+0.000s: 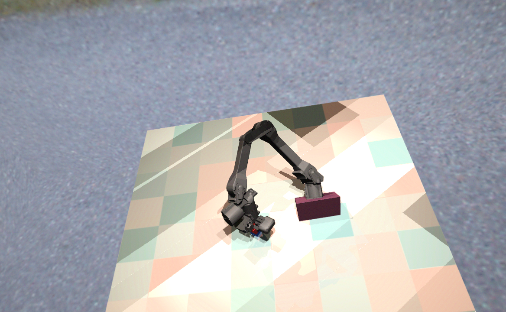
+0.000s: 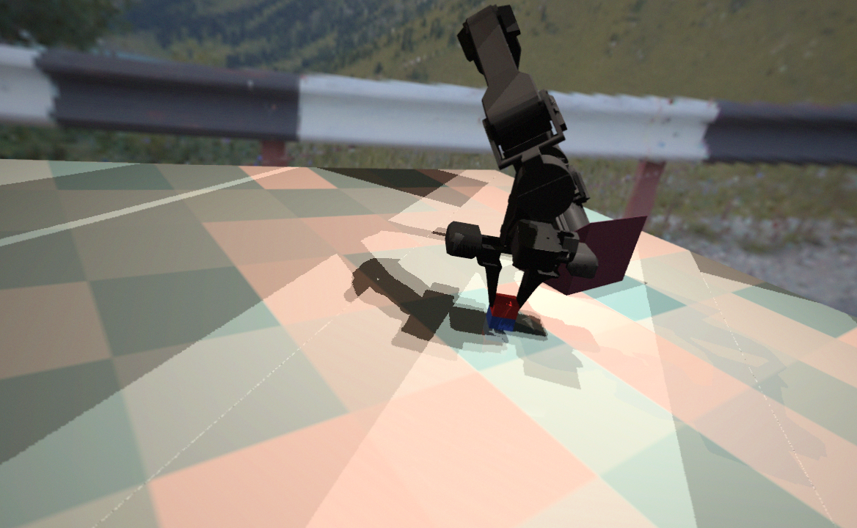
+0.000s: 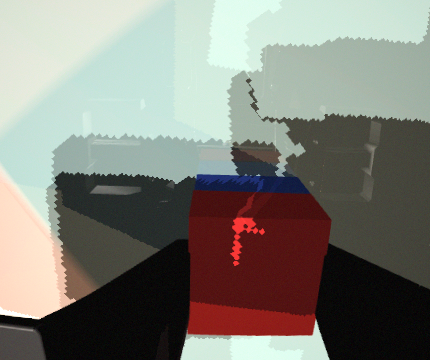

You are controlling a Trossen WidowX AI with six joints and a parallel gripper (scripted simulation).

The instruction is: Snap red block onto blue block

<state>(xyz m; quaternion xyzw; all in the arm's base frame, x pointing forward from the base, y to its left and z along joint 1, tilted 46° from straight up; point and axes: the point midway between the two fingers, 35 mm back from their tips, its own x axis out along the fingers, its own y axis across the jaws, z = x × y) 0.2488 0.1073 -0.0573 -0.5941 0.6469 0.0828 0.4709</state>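
- The tiled table top (image 1: 382,271) (image 2: 254,446) (image 3: 5,50), patched with sunlight and shadow, carries the whole job as I watch from my remote station.
- My arm (image 1: 242,159) (image 2: 516,111) arches up and over, then reaches down to the work, its far end standing on a maroon base block (image 1: 333,208) (image 2: 609,252) well apart from the two small blocks.
- At the arm's end, my gripper (image 1: 254,229) (image 2: 504,307) (image 3: 251,258) is clenched on the red block, one dark finger against each side. Letting go is still to do.
- The red block (image 1: 254,231) (image 2: 505,305) (image 3: 255,280) sits between those fingertips, directly above the blue one and seemingly in contact with it. The pick-up is done, and so, I judge, is the carry across.
- The blue block (image 1: 256,234) (image 2: 502,323) (image 3: 250,183) rests on the table beneath, a strip of it showing past the red one's far edge in the wrist view and a sliver at one side in the exterior view. Whether the pair has clicked home I cannot tell (no camera of mine shows the joint itself). What remains, by my reading, is a firm, straight push down if the fit is loose, then opening the fingers and backing off without tugging the red piece loose.
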